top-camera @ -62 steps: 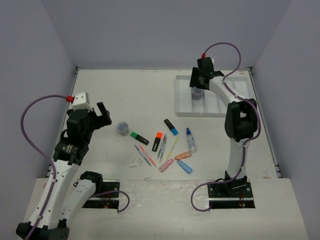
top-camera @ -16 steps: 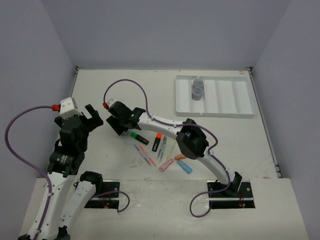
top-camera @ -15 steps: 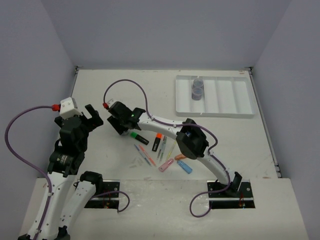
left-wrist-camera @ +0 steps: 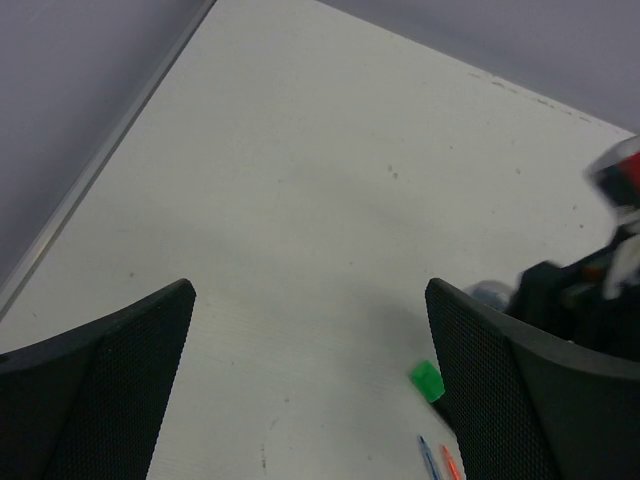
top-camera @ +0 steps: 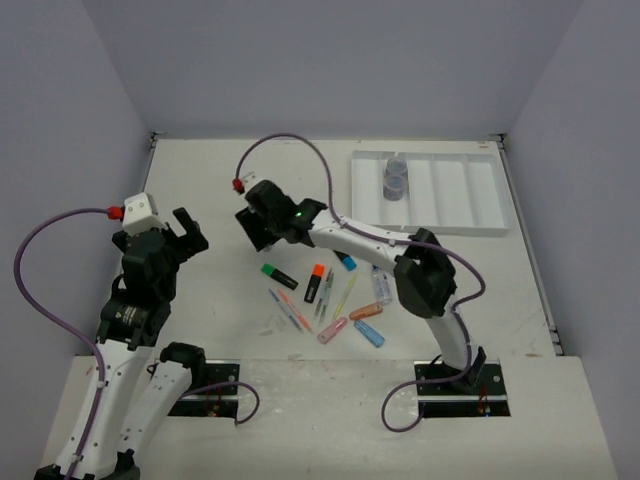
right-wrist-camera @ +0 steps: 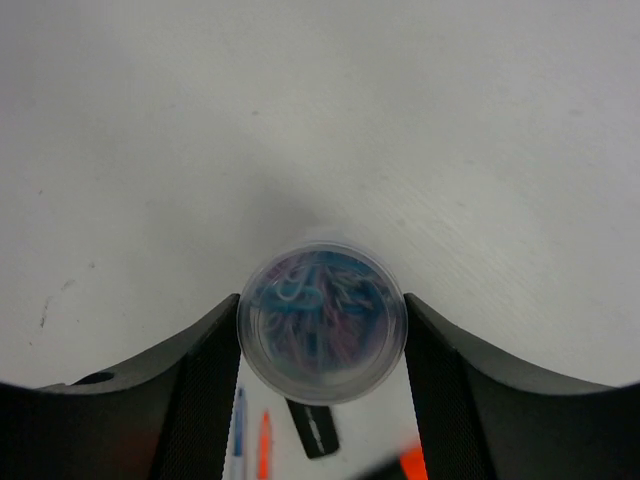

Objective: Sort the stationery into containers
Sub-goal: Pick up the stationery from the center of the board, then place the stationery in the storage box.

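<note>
- One pale counter [top-camera: 250,180] carries everything, and nothing on it blocks the way from its middle to its far right corner.
- At that far right corner lies the white tray [top-camera: 450,195], with its five long compartments running away from the arms.
- Two jars [top-camera: 395,178] are already set in one compartment near the tray's left end. The other compartments look bare.
- The right gripper [top-camera: 256,228] is stretched across to the left of centre and is clamped on the third jar [right-wrist-camera: 322,320]. Both fingers [right-wrist-camera: 205,380] are pressed against its sides.
- From the wrist view the jar appears to be raised a little off the counter, though this cannot be told for certain.
- The left gripper [left-wrist-camera: 310,290] is held with its jaws wide apart and nothing between them, above the left side of the counter.
- The step in hand is judged to be the carrying of the last jar. The next move calls for a level carry to the tray and a release beside the other two jars.
- Yet to be sorted near the front are the highlighters [top-camera: 316,282], thin pens [top-camera: 295,310], capsule pieces [top-camera: 365,312] and a small bottle [top-camera: 381,285].
</note>
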Action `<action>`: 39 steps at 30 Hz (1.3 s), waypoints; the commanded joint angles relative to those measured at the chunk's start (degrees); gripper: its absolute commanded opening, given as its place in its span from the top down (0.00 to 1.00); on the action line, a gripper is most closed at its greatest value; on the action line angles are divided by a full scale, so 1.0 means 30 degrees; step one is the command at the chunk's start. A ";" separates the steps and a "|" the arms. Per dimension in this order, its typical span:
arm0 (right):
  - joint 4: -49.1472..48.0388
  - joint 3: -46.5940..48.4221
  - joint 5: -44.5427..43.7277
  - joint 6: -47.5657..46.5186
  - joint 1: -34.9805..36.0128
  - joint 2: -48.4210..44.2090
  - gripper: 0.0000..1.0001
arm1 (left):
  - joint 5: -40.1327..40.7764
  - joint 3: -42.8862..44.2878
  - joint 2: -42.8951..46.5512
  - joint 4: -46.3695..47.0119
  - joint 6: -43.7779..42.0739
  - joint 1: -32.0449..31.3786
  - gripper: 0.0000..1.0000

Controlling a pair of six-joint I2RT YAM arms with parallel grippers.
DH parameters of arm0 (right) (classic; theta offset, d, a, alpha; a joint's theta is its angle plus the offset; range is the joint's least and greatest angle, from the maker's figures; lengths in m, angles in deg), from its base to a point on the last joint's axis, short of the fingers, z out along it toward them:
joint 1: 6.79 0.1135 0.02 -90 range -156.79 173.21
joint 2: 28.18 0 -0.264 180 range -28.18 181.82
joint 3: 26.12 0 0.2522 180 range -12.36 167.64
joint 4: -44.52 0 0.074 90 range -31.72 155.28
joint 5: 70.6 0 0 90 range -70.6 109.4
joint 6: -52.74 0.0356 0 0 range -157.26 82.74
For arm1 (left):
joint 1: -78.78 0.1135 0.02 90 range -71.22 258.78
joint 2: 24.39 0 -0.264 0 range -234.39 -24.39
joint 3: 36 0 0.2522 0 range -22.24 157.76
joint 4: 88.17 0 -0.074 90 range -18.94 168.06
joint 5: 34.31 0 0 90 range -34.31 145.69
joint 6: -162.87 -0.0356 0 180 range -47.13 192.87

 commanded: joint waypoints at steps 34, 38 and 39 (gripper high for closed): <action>-0.0925 -0.8587 -0.1871 0.3496 -1.3486 -0.6407 0.86 | -0.1178 0.0086 -0.0750 0.0724 -0.0277 0.0130 0.00; -0.1200 -0.9399 -0.1942 0.3612 -1.3253 -0.7494 0.86 | -0.1207 0.0114 -0.0721 0.0767 -0.0277 0.0130 0.00; -0.1263 -0.9576 -0.1980 0.3662 -1.3227 -0.7760 0.86 | -0.1208 0.0114 -0.0721 0.0779 -0.0277 0.0130 0.00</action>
